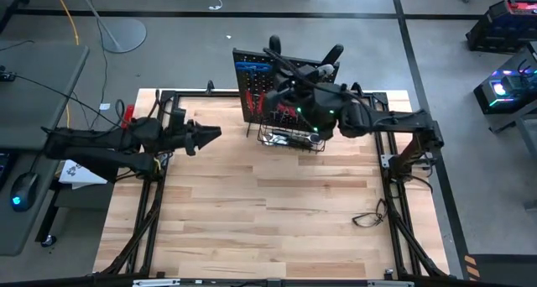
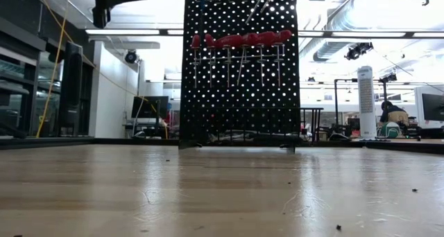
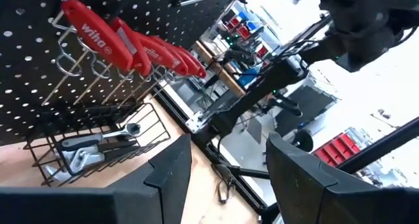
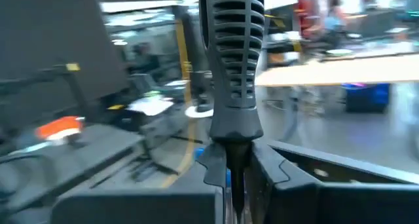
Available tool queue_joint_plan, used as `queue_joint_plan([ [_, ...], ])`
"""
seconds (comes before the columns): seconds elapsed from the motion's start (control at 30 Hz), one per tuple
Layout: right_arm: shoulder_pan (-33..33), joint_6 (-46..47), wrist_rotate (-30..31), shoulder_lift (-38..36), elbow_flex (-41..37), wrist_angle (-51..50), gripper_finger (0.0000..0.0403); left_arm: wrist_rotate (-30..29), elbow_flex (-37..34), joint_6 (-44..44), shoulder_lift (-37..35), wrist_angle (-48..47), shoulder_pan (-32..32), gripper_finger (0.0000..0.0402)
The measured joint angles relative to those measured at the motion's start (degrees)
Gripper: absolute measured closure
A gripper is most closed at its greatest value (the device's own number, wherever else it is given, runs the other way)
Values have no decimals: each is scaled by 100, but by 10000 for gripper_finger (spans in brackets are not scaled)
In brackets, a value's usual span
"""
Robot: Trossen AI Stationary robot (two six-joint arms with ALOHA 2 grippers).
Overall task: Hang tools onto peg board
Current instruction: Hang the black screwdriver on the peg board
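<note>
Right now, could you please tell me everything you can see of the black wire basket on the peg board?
The black wire basket is a thin-wire grid, open on top, fixed low on the upright peg board, just above the wooden table. A silver ratchet wrench lies inside it. Red-handled hex keys hang in rings above it.

Light is even overhead w/ soft, faint shadows on the table (image 1: 277, 211) in the high view. Low view is backlit: bright ceiling strips & glare behind the peg board (image 2: 239, 67), which reads nearly as a silhouette; near tabletop is soft, out of focus. Left wrist view blows out white on the far room side. Right wrist view is heavily blurred, esp. the background.
</note>
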Motion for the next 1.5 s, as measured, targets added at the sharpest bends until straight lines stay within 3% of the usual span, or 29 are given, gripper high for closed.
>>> queue_joint_plan([
  [0.27,-50,-140,1763,116,-2,21,390,-203,-5,198,-7,96,-131,223],
  [0.5,-170,-534,2334,310,-2,97,390,-361,-5,285,-3,120,-131,223],
  [0.77,-413,-797,2359,542,-2,307,390,-391,-5,302,-3,120,-131,223],
  [1.0,-473,-1942,2823,537,-2,1119,390,-391,-5,300,-3,103,-129,223],
  [1.5,-512,-1140,2730,539,-2,650,390,-392,-5,304,-1,98,-127,223],
])
